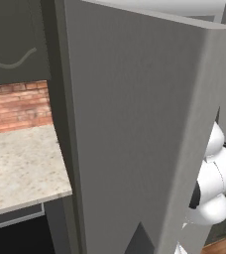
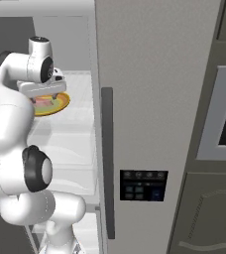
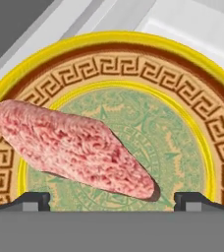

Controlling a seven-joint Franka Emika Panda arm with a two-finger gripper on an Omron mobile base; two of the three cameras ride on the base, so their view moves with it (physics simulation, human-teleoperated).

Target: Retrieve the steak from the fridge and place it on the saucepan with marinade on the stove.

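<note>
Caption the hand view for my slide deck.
Open gripper poised above a pinkish-red raw steak on a round yellow patterned plate.

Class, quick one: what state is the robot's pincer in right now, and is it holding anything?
Pincer: open, holding nothing; its tips sit wide apart just above the steak on the yellow plate.

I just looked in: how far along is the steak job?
Done: the fridge door is open and the arm reaches inside. In hand: the open gripper hovers over the steak, which lies ungrasped on its yellow plate. Left: grasping it and carrying it to the saucepan.
</note>
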